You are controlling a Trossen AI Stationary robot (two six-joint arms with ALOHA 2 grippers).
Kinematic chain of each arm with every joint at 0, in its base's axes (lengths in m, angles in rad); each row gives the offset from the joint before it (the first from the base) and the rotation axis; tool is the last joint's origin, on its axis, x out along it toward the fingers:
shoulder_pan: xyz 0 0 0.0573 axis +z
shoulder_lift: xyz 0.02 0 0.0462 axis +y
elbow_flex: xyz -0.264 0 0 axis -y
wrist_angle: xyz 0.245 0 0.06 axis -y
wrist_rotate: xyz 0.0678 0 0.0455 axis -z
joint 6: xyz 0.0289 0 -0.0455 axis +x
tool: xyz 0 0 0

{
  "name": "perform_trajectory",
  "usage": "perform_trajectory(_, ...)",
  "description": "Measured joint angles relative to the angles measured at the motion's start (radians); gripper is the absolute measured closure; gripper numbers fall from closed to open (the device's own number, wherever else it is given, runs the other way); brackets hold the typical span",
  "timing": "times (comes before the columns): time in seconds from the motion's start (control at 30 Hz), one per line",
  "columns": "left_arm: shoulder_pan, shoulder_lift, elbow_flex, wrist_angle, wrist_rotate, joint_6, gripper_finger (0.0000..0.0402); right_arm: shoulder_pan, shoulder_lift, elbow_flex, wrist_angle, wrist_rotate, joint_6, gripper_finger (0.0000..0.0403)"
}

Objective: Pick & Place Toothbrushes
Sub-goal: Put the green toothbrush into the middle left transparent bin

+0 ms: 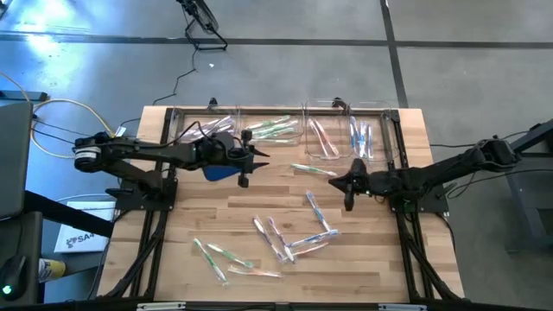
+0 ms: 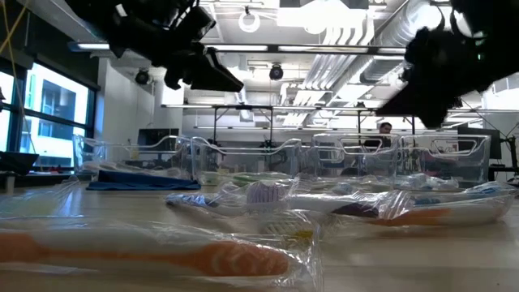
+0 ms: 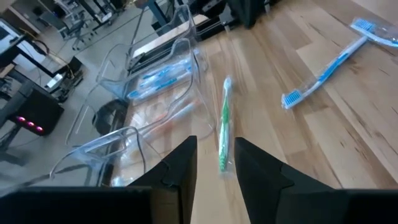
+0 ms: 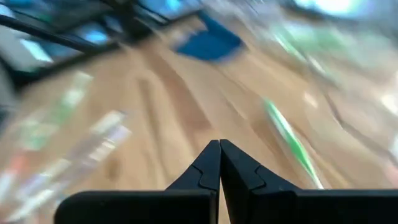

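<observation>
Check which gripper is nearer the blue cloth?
Left. The left gripper hangs at the blue cloth, just beside its edge; the right gripper is far across the table, jaws shut.

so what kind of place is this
Probably a robotics lab or industrial workshop: exposed ducts and strip lights overhead, rows of metal frames behind, a wooden bench with clear bins and wrapped toothbrushes.

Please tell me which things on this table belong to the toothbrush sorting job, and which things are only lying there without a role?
Belonging to the job:
- loose toothbrushes on the near part of the table
- green toothbrush lying alone near the bins
- clear bins along the far edge, some already holding toothbrushes
- left gripper, open
- right gripper, shut and empty

Just lying about:
- blue cloth
</observation>
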State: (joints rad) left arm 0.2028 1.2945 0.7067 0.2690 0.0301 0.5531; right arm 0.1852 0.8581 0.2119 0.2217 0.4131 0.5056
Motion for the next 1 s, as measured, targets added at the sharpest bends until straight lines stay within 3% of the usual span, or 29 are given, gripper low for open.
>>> perform_trajectory(0.13, 0.0, 0.0, 0.0, -0.008, 0.0, 0.0, 0.0298, 0.0, 0.02, 0.0, -0.138, 0.086, 0.184, 0.0401)
perform_trajectory(0.3, 0.0, 0.0, 0.0, -0.028, 0.001, -0.001, 0.0298, 0.0, 0.096, 0.0, -0.095, 0.092, 0.253, 0.0401)
perform_trajectory(0.53, 0.0, 0.0, 0.0, -0.084, 0.001, 0.0, 0.0298, 0.0, 0.286, 0.08, -0.078, 0.096, 0.252, 0.0401)
perform_trajectory(0.73, 0.0, 0.0, 0.0, -0.123, 0.004, -0.001, 0.0298, -0.011, 0.462, 0.202, -0.196, 0.258, 0.25, 0.0401)
perform_trajectory(1.0, 0.0, 0.0, 0.0, -0.145, 0.004, -0.001, 0.0298, -0.06, 0.645, 0.254, -0.198, 0.282, 0.285, 0.0401)
